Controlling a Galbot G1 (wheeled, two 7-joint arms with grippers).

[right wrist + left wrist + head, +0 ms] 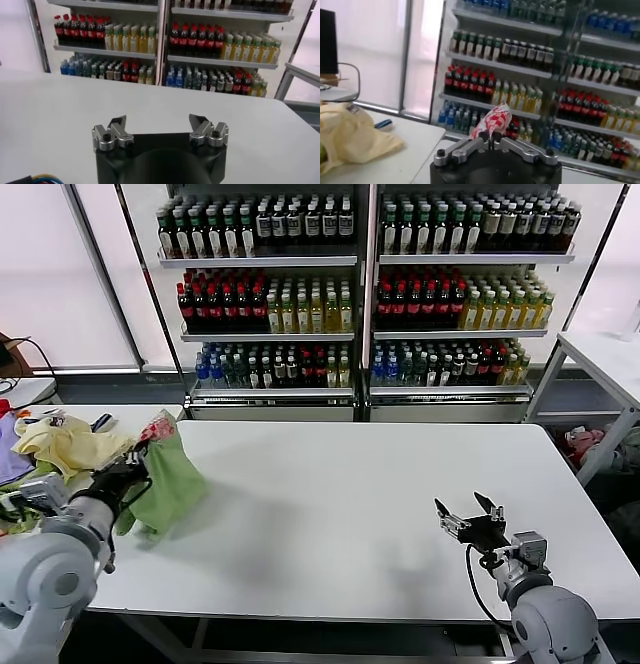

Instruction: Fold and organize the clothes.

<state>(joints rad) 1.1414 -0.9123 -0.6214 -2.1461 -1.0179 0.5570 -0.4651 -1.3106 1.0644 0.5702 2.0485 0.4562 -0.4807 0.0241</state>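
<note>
A broad white rectangular surface fills the foreground, its middle and right bare. Behind it stand two tall white shelving units packed with rows of bottled drinks, with pale window walls to either side. On a separate white table to the far left lies a crumpled pale yellow garment.

The left gripper hangs over the surface's left edge, its fingers pinched fully together on the light green soft-fabric polo shirt. The shirt hangs bunched from the grip, its red-and-white printed patch poking up above the fingers.

The right gripper sits low over the surface's near right side, its fingers spread wide apart and holding nothing.
</note>
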